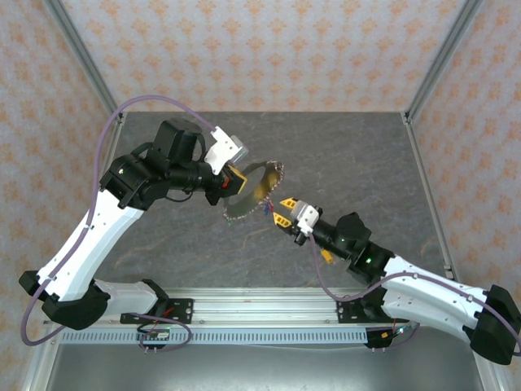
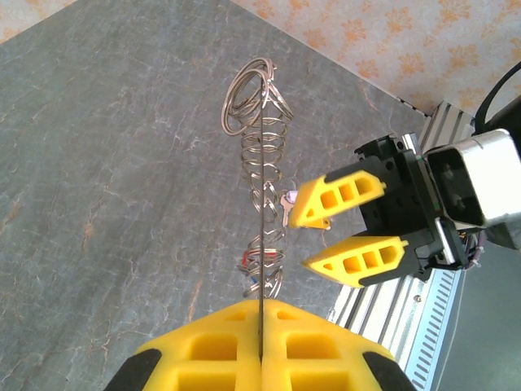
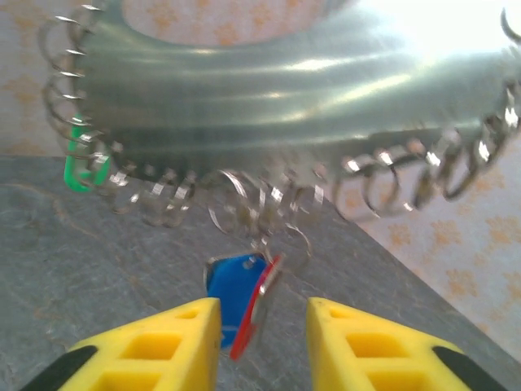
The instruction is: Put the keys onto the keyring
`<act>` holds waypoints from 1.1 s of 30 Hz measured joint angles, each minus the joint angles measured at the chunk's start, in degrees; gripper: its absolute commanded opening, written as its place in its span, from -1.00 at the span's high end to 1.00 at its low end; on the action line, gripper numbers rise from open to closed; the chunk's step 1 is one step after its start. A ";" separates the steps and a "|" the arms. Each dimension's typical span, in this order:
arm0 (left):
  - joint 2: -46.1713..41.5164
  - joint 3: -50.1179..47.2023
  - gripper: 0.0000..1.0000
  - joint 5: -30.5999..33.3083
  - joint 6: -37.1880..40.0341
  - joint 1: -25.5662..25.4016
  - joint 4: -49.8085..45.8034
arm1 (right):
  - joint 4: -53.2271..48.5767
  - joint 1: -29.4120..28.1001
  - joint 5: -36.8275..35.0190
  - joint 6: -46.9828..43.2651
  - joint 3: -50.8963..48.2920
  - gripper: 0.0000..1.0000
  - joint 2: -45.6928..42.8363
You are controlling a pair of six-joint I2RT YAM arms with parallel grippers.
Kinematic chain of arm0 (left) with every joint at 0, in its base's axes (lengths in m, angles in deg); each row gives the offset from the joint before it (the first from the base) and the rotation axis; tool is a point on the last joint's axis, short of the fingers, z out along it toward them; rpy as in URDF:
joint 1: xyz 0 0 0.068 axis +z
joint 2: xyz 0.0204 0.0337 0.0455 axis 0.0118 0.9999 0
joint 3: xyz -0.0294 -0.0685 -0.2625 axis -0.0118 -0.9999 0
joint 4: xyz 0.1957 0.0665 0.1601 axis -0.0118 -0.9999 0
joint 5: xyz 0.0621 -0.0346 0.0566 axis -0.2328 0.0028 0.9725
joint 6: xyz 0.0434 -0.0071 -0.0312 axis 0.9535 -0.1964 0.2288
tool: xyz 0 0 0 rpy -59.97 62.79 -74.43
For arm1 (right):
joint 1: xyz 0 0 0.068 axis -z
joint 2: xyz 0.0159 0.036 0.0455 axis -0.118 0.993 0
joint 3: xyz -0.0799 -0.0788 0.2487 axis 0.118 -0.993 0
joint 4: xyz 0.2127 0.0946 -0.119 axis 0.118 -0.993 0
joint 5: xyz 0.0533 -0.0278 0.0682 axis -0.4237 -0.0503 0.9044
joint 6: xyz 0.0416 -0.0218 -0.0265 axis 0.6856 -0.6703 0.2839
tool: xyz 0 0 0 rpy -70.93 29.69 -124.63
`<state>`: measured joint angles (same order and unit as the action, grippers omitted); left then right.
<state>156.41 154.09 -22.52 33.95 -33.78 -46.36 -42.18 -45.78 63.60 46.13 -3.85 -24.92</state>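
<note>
Top external view: the keyring [image 1: 254,189] is seen held up over the middle of the grey table [image 1: 366,163], as a broad flat metal hoop fringed with many small wire rings. It is gripped at its left edge by the left gripper [image 1: 235,181], and the right gripper [image 1: 282,212] is placed just beside its near right edge. In the left wrist view the hoop is seen edge-on as a thin upright line, and the two yellow fingers [image 2: 203,342] are pressed together on it with no gap left, so the left gripper is clamped on the keyring. In that same view the right gripper is found to the right of the hoop, its jaws parted, with a small pale key [image 2: 286,205] lying on the table beyond the tip of its upper finger. In the right wrist view the band of the keyring is spread across the top, blurred by closeness. A blue key [image 3: 226,295] and a red key [image 3: 254,319] are hung from its wire rings and are set in the gap between the right gripper's parted fingers. The blue key is close against the left finger, but whether it is touched cannot be told. Nothing is pinched by the right gripper. A green key [image 3: 80,169] is hung further along the fringe, at the left.
</note>
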 measured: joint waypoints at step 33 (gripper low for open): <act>1.09 0.79 1.00 2.16 1.25 0.02 -1.92 | -9.70 -2.05 -0.57 -18.97 13.75 0.49 13.22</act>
<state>157.51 154.88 -20.36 35.20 -33.76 -48.29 -51.89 -47.83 63.03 27.16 9.90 -11.70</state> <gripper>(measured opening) 0.046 0.268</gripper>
